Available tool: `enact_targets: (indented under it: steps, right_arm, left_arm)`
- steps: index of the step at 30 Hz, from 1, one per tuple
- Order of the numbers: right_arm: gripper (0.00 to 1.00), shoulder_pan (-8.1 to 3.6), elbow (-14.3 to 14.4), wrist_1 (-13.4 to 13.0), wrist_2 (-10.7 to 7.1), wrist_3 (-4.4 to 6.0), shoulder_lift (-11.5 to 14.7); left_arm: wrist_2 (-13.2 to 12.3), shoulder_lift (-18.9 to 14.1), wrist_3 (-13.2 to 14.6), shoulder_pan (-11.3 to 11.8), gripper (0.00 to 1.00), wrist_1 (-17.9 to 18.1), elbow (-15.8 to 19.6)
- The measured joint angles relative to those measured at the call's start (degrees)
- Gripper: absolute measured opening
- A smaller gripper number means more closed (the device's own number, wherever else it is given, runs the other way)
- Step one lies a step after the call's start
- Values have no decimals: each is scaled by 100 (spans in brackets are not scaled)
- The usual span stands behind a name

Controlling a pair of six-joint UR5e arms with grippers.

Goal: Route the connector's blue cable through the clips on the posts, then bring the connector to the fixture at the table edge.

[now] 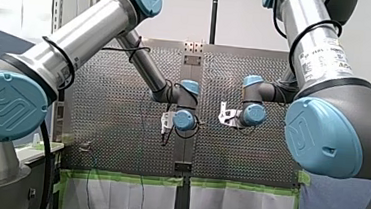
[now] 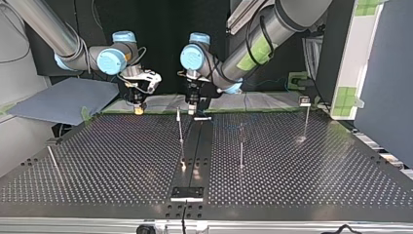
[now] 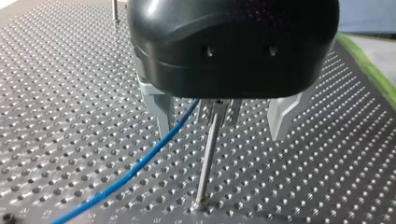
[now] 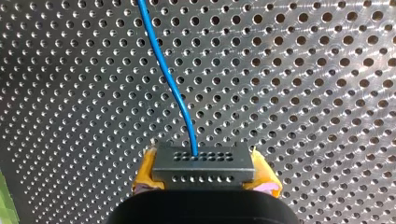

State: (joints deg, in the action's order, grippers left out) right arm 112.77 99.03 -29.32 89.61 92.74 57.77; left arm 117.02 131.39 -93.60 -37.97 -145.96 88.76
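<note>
The black gripper (image 3: pixel 220 134) hangs over the table (image 3: pixel 70 93). Its two metal fingers (image 3: pixel 161 109) stand wide apart, one on each side of a thin post (image 3: pixel 208 158), without touching it. The blue cable (image 3: pixel 140 163) passes just beside the post's clip (image 3: pixel 219 109), between post and one finger, then slopes down toward the table.

Bright blue on the cable (image 4: pixel 170 79). Dark grey on the connector (image 4: pixel 203 163), dotted with two rows of tiny holes. Yellow on the pads (image 4: pixel 145 169). Silver-grey on the table (image 4: pixel 317 70), patterned with a regular grid of holes. Glossy black on my left gripper (image 3: pixel 222 135), pale metal on its fingers (image 3: pixel 161 109). Silver on the arms (image 1: pixel 94 22), light blue on their caps (image 1: pixel 8 105). Green on the tape (image 1: pixel 127 176) along the table's edge.
</note>
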Motion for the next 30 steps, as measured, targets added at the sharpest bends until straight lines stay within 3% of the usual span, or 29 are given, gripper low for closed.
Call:
enact_targets:
  steps: [9, 15, 20, 30]
  right_arm:
    - [0, -19, 0, -4, -3, 3, 0]
    - [0, -24, 0, -2, -4, 3, 0]
    - [0, -24, 0, 3, -4, 8, -1]
    - [0, -12, 0, 7, -40, 9, 0]
  left_arm:
    - [-46, -277, 6, -96, 98, 14, 285]
    - [-186, -508, 51, -185, 98, -170, 487]
    - [-309, -554, 68, -283, 98, -332, 625]
    - [-314, -559, 64, -402, 98, -235, 743]
